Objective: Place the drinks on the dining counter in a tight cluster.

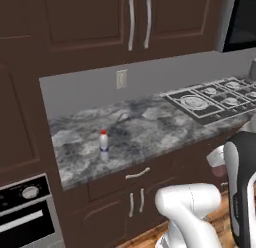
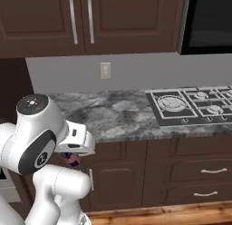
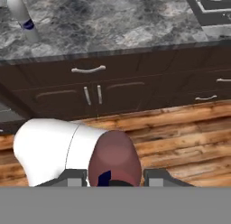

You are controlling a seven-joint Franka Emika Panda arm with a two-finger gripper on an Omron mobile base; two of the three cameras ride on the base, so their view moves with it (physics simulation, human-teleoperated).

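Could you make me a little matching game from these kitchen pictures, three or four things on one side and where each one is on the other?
Things:
1. clear bottle
2. pinkish-red bottle
3. cooktop
4. wall socket

Places:
A. on the grey wall above the counter
B. set into the counter's right end
C. between the fingers of the gripper
D. standing upright near the counter's front edge

Pairs: 1-D, 2-C, 3-B, 4-A
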